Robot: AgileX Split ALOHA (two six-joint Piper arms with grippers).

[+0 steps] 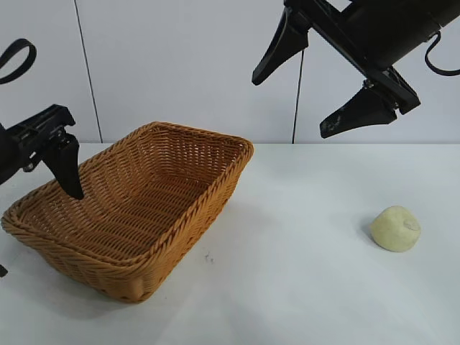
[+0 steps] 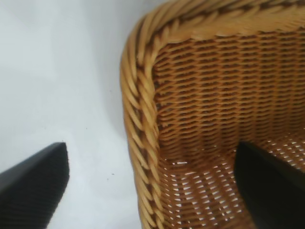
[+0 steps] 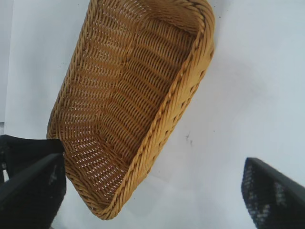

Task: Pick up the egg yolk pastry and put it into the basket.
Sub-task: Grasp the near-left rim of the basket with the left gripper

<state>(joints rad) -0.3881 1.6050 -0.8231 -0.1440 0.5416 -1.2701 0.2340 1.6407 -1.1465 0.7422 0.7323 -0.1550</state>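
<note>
Wicker, orange-brown: the basket (image 1: 144,208), rectangular, sloping sides, thick braided rim, stands on the white counter (image 1: 302,287) at the exterior view's left half, nothing visible inside. Its open top faces up, which suits a drop from above.

Left claw (image 2: 152,186): wide open, holding nothing. It straddles one corner of the basket's rim, one finger outside over the counter and the other inside above the woven floor (whether either touches the wicker cannot be told). The placing reads as a move to steady the basket, though that is a judgement only.

Right claw (image 1: 313,79): wide open, holding nothing, hanging high over the counter between basket and pastry and tilted down toward the basket side. Its wrist view shows the basket and bare counter between its fingers, not the pastry, so it is not yet lined up on its target.

Egg yolk pastry (image 1: 395,228): small pale cream-yellow dome, matte and smooth, with a flatter top face and a faint mark on it. It sits on the counter at the exterior view's right, well apart from the basket and below and to the right of the right claw. Not gripped; pick-up not yet begun.

Likely handling: soft and rounded, so a gentle grip across the sides seems wise.
</note>
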